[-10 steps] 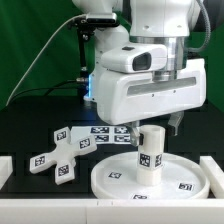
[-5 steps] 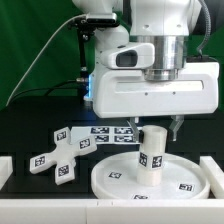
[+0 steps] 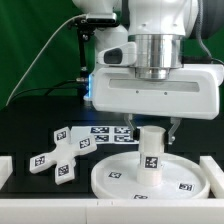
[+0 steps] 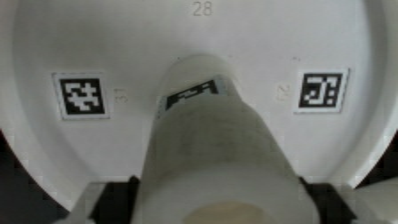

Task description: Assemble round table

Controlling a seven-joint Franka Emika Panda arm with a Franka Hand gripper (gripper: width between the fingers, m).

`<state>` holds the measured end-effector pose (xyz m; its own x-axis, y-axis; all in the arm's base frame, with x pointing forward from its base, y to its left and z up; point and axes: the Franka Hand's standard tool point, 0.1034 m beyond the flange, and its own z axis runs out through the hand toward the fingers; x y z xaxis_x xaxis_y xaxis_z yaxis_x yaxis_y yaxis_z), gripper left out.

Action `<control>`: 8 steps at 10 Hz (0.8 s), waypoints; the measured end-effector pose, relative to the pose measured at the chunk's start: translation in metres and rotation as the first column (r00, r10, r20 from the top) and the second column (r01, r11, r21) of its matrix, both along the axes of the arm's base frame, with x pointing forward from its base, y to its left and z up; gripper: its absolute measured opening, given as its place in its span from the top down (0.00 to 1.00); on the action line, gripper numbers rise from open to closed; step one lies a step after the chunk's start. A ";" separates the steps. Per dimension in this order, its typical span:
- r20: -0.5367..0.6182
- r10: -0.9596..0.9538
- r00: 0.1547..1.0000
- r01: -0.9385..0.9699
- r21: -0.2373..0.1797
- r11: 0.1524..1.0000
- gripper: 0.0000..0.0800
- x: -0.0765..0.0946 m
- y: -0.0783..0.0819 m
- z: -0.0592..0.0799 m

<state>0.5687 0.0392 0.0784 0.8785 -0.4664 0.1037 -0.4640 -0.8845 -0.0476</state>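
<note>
Blur softens the wrist view: the post (image 3: 151, 155) stands upright on the round disc (image 3: 110, 178), between the fingers (image 4: 107, 205) of my gripper (image 3: 152, 132); whether they pinch it or only flank it I cannot tell. The cross-shaped foot piece (image 3: 58, 153) lies just beside the disc, toward the exterior view's left

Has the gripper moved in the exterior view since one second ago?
Yes. The gripper has turned about its vertical axis: its broad housing, earlier oblique, now faces the camera squarely. It remains over the short cylindrical post standing on the round disc.
</note>
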 end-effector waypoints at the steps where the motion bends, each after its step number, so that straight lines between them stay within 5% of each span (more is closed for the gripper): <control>1: 0.000 -0.057 0.998 0.057 0.007 0.998 0.49 0.000 0.000 0.000; 4: -0.005 -0.264 0.965 0.264 0.037 0.964 0.49 -0.001 -0.003 -0.001; 8: -0.091 -0.800 0.594 0.803 0.133 0.581 0.49 -0.006 -0.003 -0.002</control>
<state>0.5622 0.0358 0.0765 0.1414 -0.9892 -0.0395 -0.9831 -0.1356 -0.1229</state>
